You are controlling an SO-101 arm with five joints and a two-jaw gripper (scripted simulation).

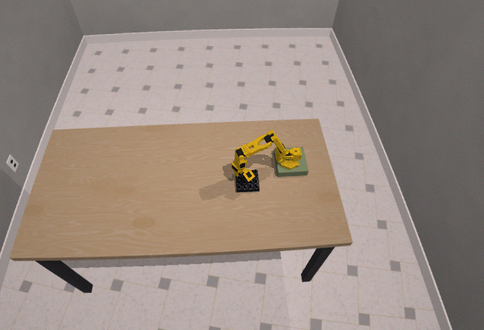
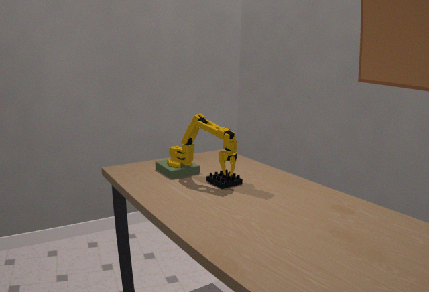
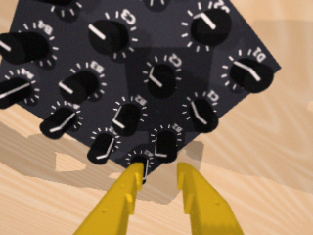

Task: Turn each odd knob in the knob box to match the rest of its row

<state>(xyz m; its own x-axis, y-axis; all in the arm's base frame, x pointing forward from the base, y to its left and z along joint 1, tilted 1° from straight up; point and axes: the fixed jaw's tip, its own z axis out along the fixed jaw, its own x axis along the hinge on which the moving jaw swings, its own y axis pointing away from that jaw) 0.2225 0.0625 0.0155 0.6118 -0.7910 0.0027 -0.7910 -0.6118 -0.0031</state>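
The black knob box point(image 1: 247, 191) point(image 2: 221, 185) point(image 3: 152, 24) lies on the table under my gripper point(image 2: 228, 174) point(image 3: 160, 168). The fingers stand a small gap apart with nothing seen between them, so the gripper is open narrowly. In the wrist view, knob A1 point(image 3: 141, 161) is partly behind the left fingertip. Lines on A2 point(image 3: 102, 149) and A3 point(image 3: 58, 124) run toward the right. B1 point(image 3: 165, 147), B2 point(image 3: 126, 119) and B3 point(image 3: 78, 87) show lines toward the left or upper left. C1 point(image 3: 202, 117), C2 point(image 3: 161, 80), C3 point(image 3: 109, 36), D1 point(image 3: 254, 78) and D2 point(image 3: 211, 29) show upper-left lines. D3 and D4 are cut off or out of view.
The arm's green base block point(image 1: 292, 171) point(image 2: 179, 173) stands beside the box on the wooden table point(image 1: 117, 162) point(image 2: 277, 220). The neighbouring knobs stand up close around the fingers. The arm's shadow falls across the table and part of the box.
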